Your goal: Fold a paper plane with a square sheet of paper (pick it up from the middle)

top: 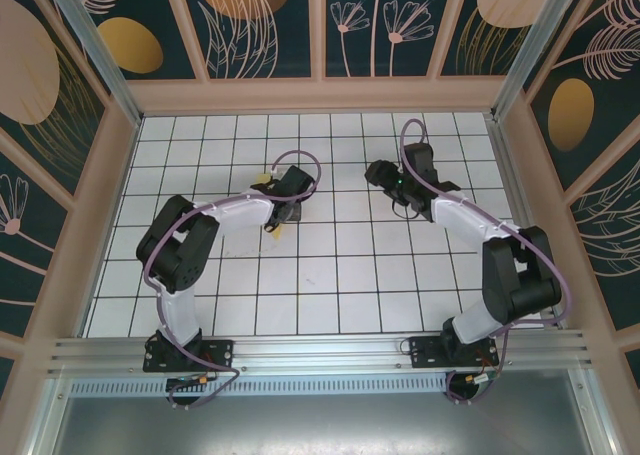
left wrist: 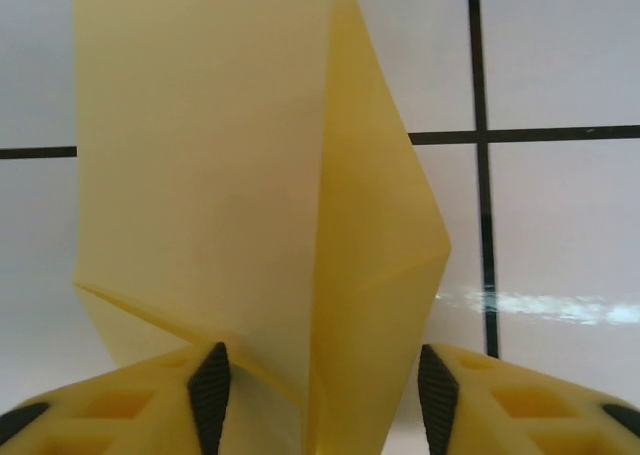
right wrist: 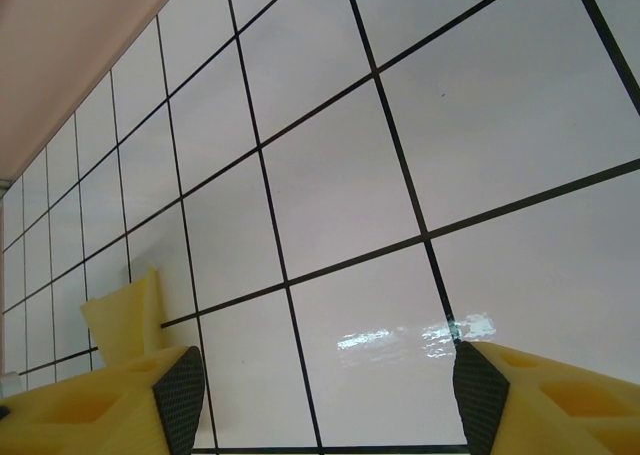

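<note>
White grid table (top: 340,305); both your arms reach in over its middle. Yellow paper (left wrist: 250,175): folded, with a long crease up its centre. It lies on the table left of centre, under your left wrist. Your left tool (left wrist: 322,380): fingers spread, the paper's raised fold standing between them, not squeezed. Your right tool (right wrist: 320,390): fingers spread wide, tilted above bare tiles, well apart from the paper.

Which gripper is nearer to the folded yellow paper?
Left. The left gripper straddles the folded paper, fingers either side; the right gripper hangs over bare tiles to its right.
</note>
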### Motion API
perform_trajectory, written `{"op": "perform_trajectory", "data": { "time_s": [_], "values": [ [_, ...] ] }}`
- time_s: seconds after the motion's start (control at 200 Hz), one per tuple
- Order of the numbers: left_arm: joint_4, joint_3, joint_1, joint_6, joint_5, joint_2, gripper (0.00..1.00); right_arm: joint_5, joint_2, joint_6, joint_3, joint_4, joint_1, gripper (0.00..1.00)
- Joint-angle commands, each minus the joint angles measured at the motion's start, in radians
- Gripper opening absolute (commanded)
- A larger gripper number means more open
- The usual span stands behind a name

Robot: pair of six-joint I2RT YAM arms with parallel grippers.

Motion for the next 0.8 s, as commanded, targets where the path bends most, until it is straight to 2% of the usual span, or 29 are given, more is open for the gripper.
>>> {"op": "perform_trajectory", "data": {
  "time_s": [0.0, 0.135, 0.38, 0.535, 0.655, 0.791],
  "values": [
    [0.055, -0.014, 0.001, -0.006, 0.077, -0.105, 0.68, 0.050, 0.036, -0.061, 0.057, -0.046, 0.069, 0.71],
    [0.103, -0.074, 0.033, -0.007, 0.110, -0.236, 0.84, 0.077, 0.099, -0.069, 0.126, -0.073, 0.145, 0.72],
    [0.169, -0.250, 0.198, -0.029, 0.173, -0.397, 0.98, 0.053, 0.284, -0.045, 0.306, -0.092, 0.316, 0.72],
    [0.185, -0.337, 0.294, -0.032, 0.170, -0.456, 0.98, -0.005, 0.411, -0.039, 0.453, -0.104, 0.414, 0.72],
    [0.195, -0.384, 0.360, -0.047, 0.179, -0.498, 0.99, -0.060, 0.513, -0.029, 0.561, -0.117, 0.469, 0.66],
    [0.214, -0.425, 0.423, -0.066, 0.208, -0.528, 0.98, -0.112, 0.605, -0.011, 0.640, -0.129, 0.487, 0.57]
  ]
}}
